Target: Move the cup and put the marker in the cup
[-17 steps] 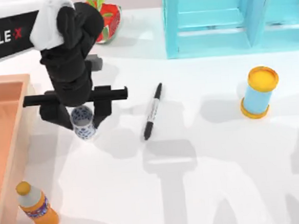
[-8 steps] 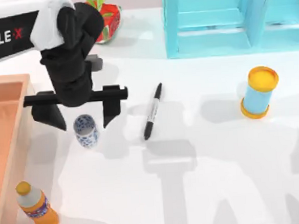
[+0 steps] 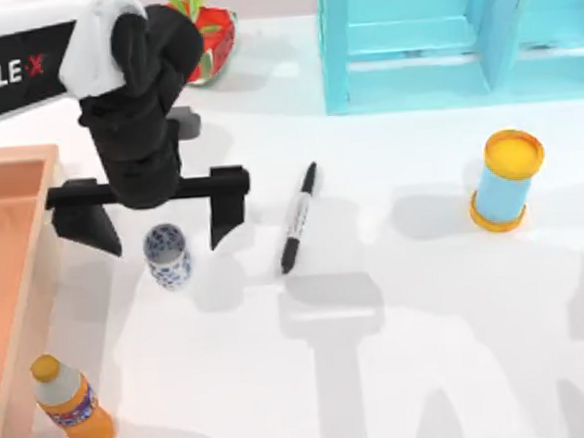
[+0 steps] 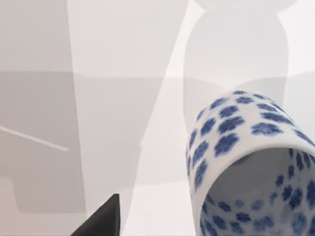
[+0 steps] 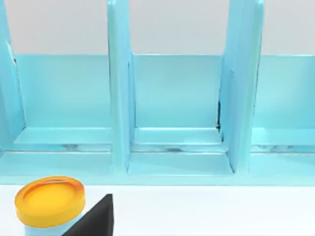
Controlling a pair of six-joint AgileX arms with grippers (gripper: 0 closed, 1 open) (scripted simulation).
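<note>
White-and-blue, the cup (image 3: 167,256) stands upright, apart from the marker (image 3: 298,219) to its right. Your left gripper (image 3: 162,220) hangs above it, fingers spread wide, gripping nothing, having just released the cup.

Left hand (image 3: 162,226) spread wide, apparently raised

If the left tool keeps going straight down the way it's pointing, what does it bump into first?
Probably the cup: the left tool hangs open above it, fingers either side. Going straight down, they'd likely straddle it and reach the table.
</note>
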